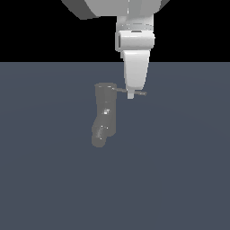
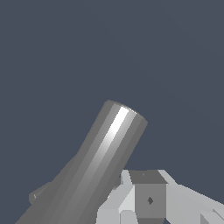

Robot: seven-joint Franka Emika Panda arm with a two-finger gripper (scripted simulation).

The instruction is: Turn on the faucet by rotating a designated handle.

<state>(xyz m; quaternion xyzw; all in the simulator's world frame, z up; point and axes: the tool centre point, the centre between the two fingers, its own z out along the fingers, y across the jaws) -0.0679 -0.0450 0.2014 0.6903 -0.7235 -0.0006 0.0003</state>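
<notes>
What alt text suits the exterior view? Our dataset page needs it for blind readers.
A white robot gripper reaches down onto the thin grey rod handle projecting from the top of a dull-grey cylindrical faucet, on a flat slate-blue floor.

Flat slate-blue floor [image 1: 179, 179], perhaps featureless.

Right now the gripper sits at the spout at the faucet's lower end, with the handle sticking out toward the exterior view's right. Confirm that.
Not quite. The gripper sits at the handle, up at the top of the faucet, not at the spout lower down. The exterior view shows this. The handle does stick out toward that view's right.
</notes>
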